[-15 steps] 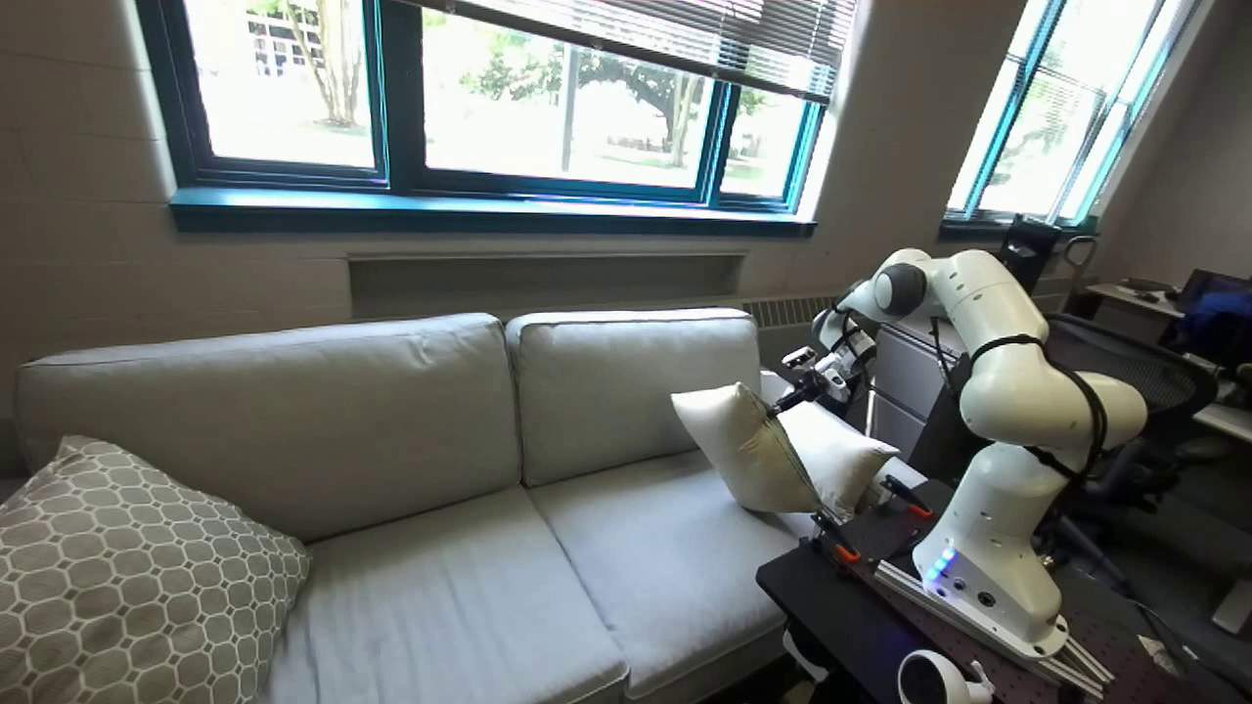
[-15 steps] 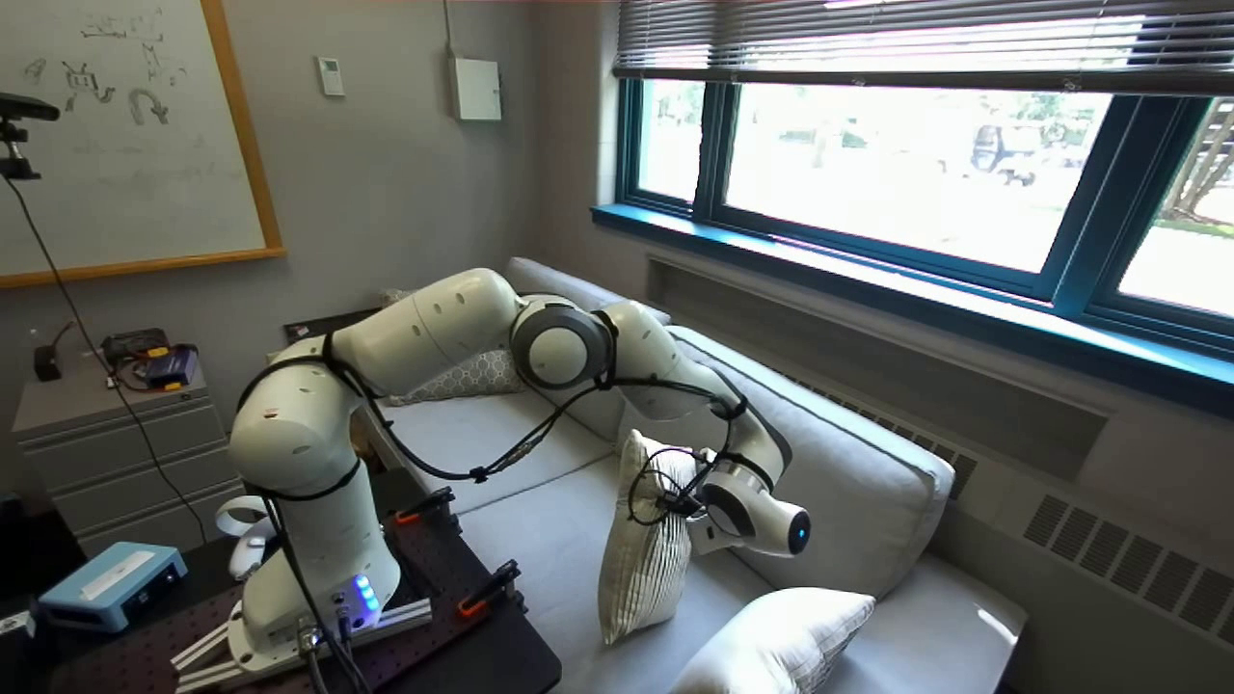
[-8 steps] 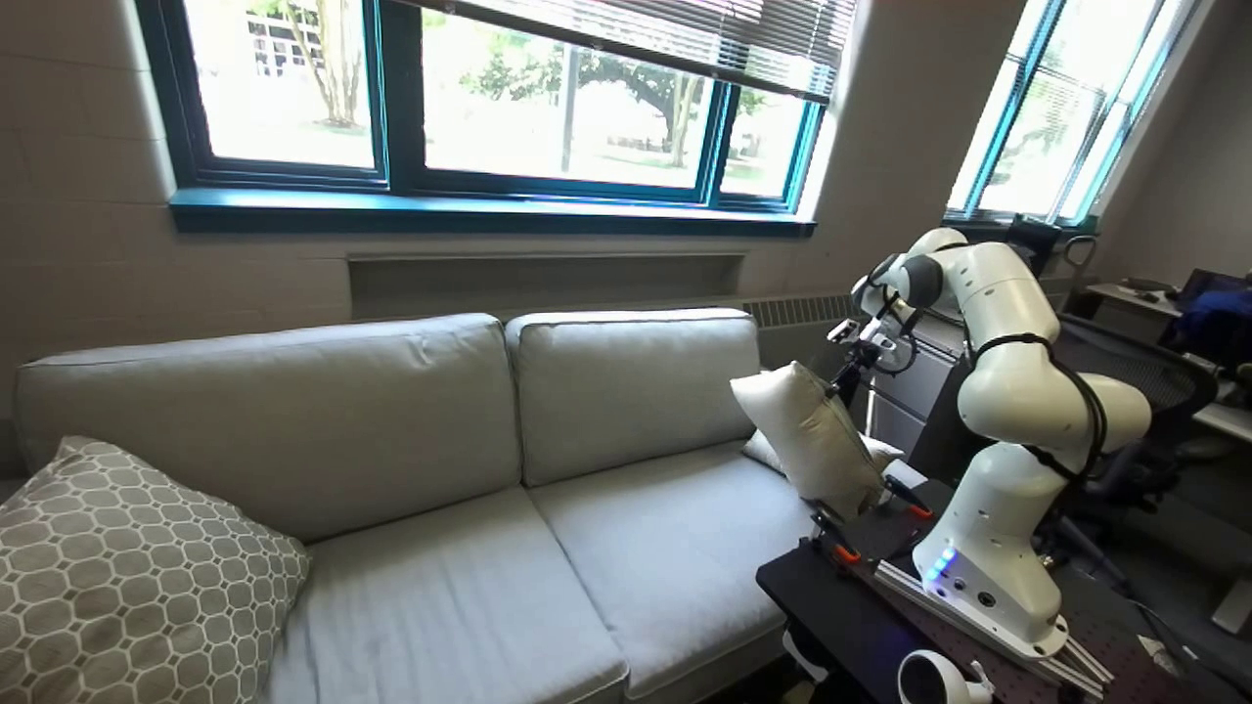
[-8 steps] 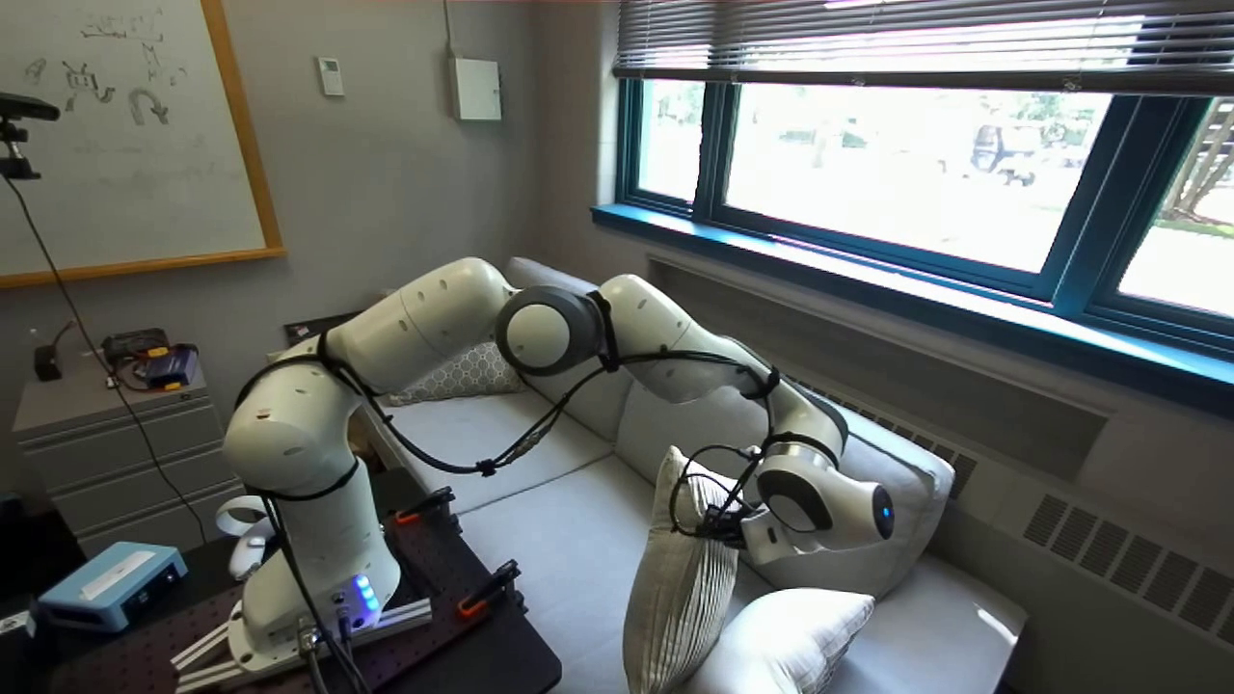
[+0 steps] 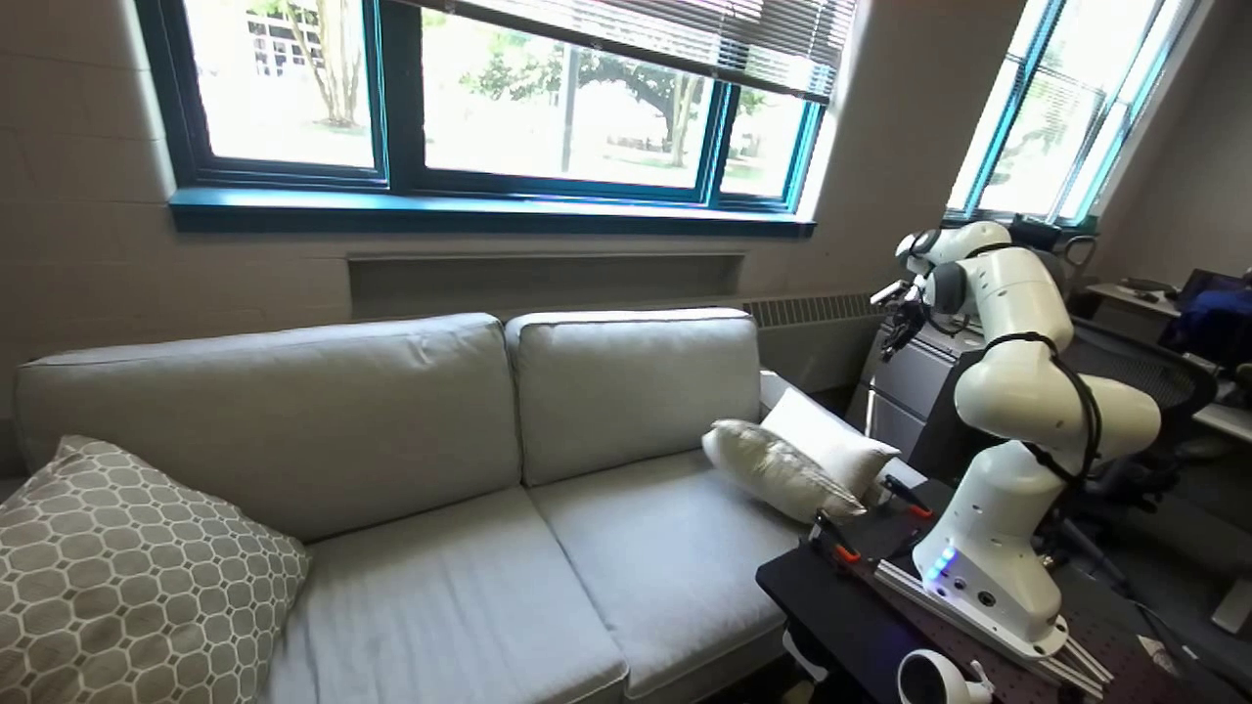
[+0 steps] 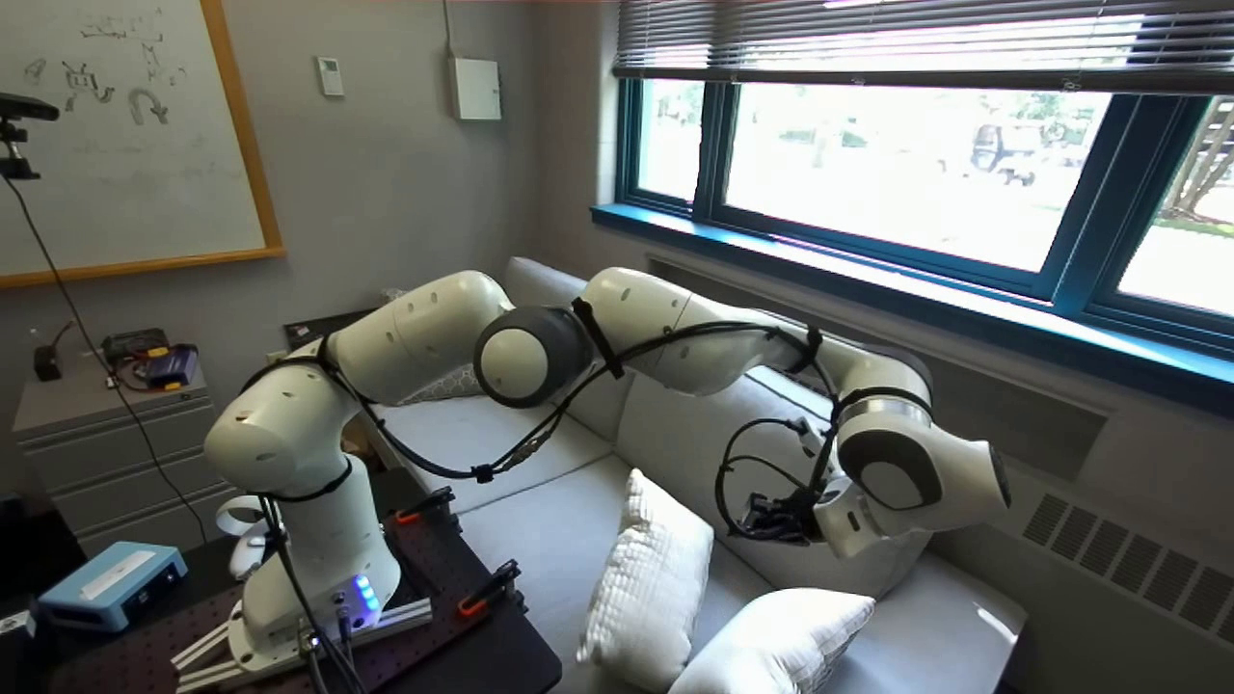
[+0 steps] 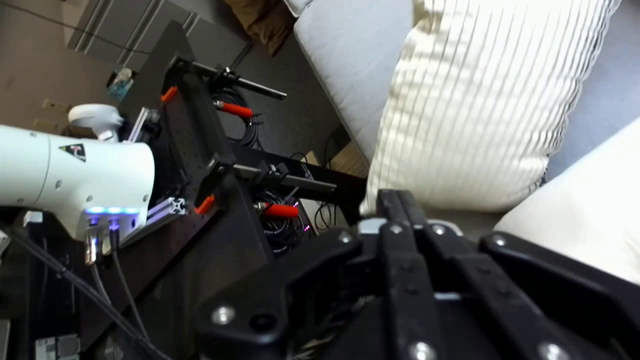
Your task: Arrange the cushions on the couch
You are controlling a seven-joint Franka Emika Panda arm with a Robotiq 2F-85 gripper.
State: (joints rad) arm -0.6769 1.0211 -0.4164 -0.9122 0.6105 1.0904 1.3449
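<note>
Two white cushions [image 6: 648, 583] sit at one end of a light grey couch [image 5: 430, 596], with a robot gripper [image 7: 401, 198] raised apart from them, its jaws together

Both cushions rest on the seat toward the padded armrest [image 6: 954, 598], at the end beside the robot. The inner cushion [image 5: 778, 471], nearer the middle of the couch, is tilted and partly overlaps the outer cushion [image 5: 829, 440] in an exterior view. The outer cushion leans as well, closer to the armrest. In the wrist view, the inner cushion shows a cream-white ribbed face, and part of the outer cushion comes in at the right edge.

The gripper is black. In the wrist view its two fingers [image 7: 391, 207] lie side by side, closed against each other, near the lower edge of the inner cushion in that view. In both exterior views it hangs at the end of a white robot arm [image 5: 1003, 391], whose base stands on a black table [image 5: 807, 582] just beside the couch. Orange-and-black clamps [image 6: 489, 591] sit along the table's edge.

At the opposite end of the couch, a larger beige pillow [image 5: 147, 577] with a lattice pattern lies tilted. Behind the couch, daylight fills a blue-framed window [image 5: 558, 127] under a partly lowered blind [image 5: 675, 34]. In an exterior view, a whiteboard [image 6: 116, 135] with small sketches hangs above a grey drawer cabinet [image 6: 125, 453]
</note>
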